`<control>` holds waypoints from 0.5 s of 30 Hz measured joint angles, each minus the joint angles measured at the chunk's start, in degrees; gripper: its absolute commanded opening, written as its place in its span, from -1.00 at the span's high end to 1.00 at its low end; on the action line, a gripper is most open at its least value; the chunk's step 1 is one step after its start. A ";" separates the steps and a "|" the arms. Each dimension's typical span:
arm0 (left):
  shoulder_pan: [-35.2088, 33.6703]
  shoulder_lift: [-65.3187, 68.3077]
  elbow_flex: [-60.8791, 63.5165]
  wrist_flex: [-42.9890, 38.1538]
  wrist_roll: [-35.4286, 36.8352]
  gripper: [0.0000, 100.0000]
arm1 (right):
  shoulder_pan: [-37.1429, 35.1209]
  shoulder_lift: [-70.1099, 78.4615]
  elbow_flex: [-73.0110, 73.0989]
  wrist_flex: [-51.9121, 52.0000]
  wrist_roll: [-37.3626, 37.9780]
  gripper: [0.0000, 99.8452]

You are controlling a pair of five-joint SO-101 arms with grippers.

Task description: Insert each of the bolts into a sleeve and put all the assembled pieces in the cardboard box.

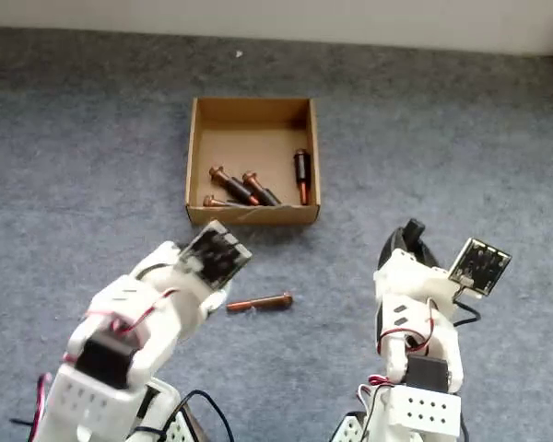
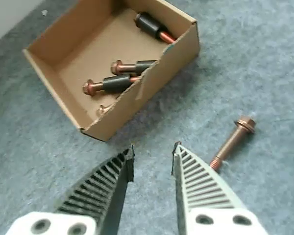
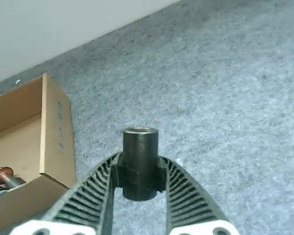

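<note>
Black sleeve in right pincer; bolt (seemingly bare) beside left pincer.

surface: grey carpet; on it: cardboard box; loose bolt

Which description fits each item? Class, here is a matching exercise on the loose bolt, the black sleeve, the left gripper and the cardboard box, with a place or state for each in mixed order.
Column one
1. loose bolt
2. black sleeve
3. left gripper
4. cardboard box

Column two
A. holds assembled pieces
B. lies on the grey carpet in front of the box
C. clamped in the right gripper
D. open, with nothing between its fingers

Pairs: 1-B, 2-C, 3-D, 4-A
</note>
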 measured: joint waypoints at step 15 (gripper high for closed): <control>6.95 50.02 -22.86 -0.09 -2.73 0.62 | 0.00 0.00 0.44 -1.58 0.00 0.99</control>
